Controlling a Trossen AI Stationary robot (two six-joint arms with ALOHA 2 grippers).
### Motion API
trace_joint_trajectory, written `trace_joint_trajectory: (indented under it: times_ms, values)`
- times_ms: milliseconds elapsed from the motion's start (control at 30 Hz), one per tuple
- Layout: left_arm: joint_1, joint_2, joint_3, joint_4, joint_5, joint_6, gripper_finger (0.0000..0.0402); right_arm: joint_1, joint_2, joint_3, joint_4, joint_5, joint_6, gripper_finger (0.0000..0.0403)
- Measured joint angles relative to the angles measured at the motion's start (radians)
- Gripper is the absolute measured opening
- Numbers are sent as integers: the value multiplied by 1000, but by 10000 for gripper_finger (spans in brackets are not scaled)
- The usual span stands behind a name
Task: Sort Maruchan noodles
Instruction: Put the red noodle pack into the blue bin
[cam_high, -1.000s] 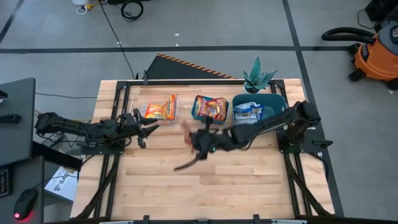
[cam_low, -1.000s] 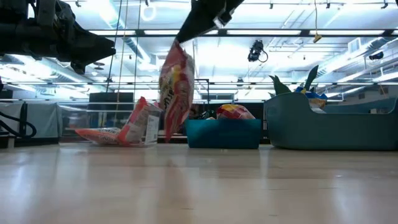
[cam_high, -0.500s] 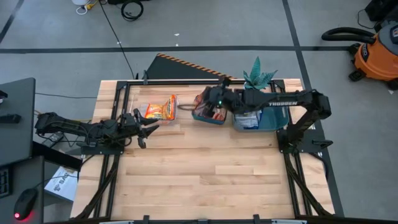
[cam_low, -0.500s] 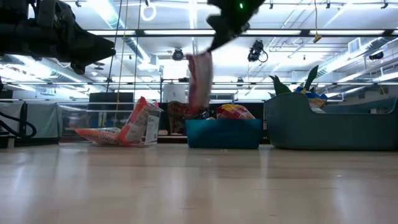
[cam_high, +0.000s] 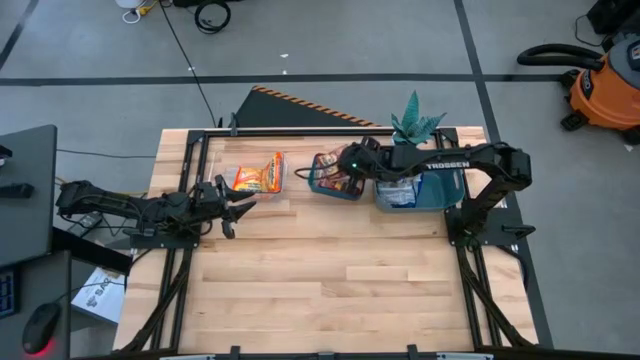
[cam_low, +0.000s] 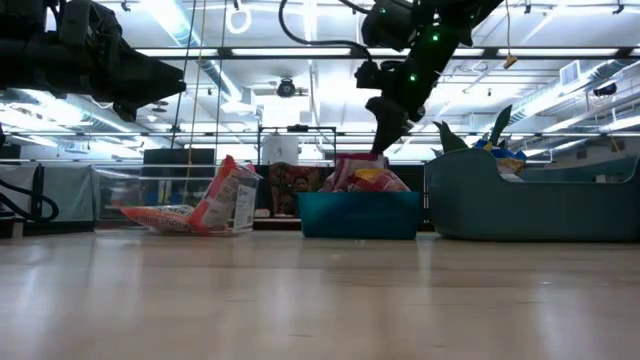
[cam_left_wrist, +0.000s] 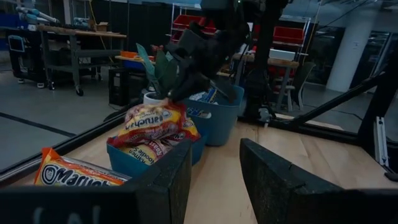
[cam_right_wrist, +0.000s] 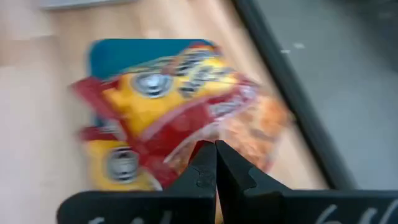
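A red-and-yellow noodle packet (cam_right_wrist: 168, 99) lies on top of other red-and-yellow packets in the small teal bin (cam_low: 360, 215), which sits at the table's far middle (cam_high: 320, 188). My right gripper (cam_high: 335, 171) stands over that bin, shut on this top packet (cam_left_wrist: 152, 117). Orange packets (cam_high: 258, 176) lean on one another left of the bin, also showing in the low view (cam_low: 205, 208). Blue-and-white packets (cam_high: 398, 184) lie in the large teal bin (cam_low: 530, 205). My left gripper (cam_high: 238, 207) waits open near the table's left edge, touching nothing. My right gripper (cam_right_wrist: 215, 149) pinches the top red-and-yellow packet by its crinkly edge (cam_right_wrist: 200, 134) between the two fingertips. The fingers come slanting down from above and from the table's right. The packet rests on the pile in the small bin, its held edge (cam_low: 372, 160) raised toward the fingers.
A potted plant (cam_high: 414, 124) stands at the far edge behind the large bin. The orange packets sit in a clear container (cam_low: 240, 205). Bare wood (cam_high: 330, 270) fills the near half of the table. A black frame rail (cam_high: 300, 131) runs along the far edge.
My right gripper has carried the red-and-yellow packet from the middle of the table toward the far edge and over the small teal bin, then come down. The packet, which hung below the fingers, now lies on the pile in the bin.
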Motion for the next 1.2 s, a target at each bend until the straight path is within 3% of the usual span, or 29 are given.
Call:
trace_joint_trajectory:
  times_ms: [200,567,700,767,1033,1200]
  values:
    - [0,0,0,0,0,3,142,21,0,22,-56,-106,20,7]
    - [0,0,0,1,0,6,142,55,-2,240,-183,-85,31,76]
    - [0,0,0,5,0,5,142,31,3,232,-102,24,17,91]
    - [0,0,0,8,0,5,142,1,19,215,-50,21,16,93]
    - [0,0,0,9,0,0,142,-111,150,153,159,-44,39,91]
    - [0,0,0,8,0,3,142,-160,246,153,225,-227,73,91]
